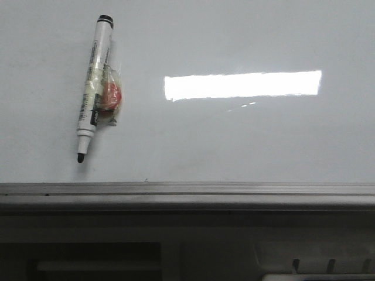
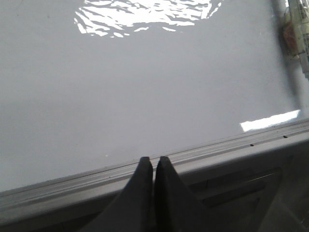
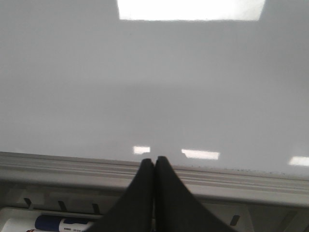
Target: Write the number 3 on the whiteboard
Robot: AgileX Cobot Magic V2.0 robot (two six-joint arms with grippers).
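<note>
A glossy pale grey whiteboard (image 1: pixel 246 140) fills all three views, bordered along its near side by a grey metal rail (image 1: pixel 187 190). No drawn 3 can be made out anywhere on the board.

Front view: one marker (image 1: pixel 94 88), white-bodied with a black end and an uncapped black tip, lies on the board with a small red and clear object (image 1: pixel 110 96) touching its side. One bright rectangular reflection (image 1: pixel 242 85) lies well apart from the marker. Neither arm appears here.

Left wrist view: the left pincer (image 2: pixel 154 166) hangs over the rail, its two dark fingers (image 2: pixel 137 193) pressed together with nothing between them. The marker (image 2: pixel 299 34) is only a blurred sliver at the frame edge, well apart from the fingertips, out across the board.

Right wrist view: the right pincer (image 3: pixel 154 166) likewise sits over the rail (image 3: pixel 241 176), fingers (image 3: pixel 171 198) closed tight on nothing. This view shows a tray behind the fingertips, off the board, holding one blue-capped pen (image 3: pixel 63 224); a second beneath it cannot be confirmed.

Count: two pincers, one whiteboard, one marker on the board.
</note>
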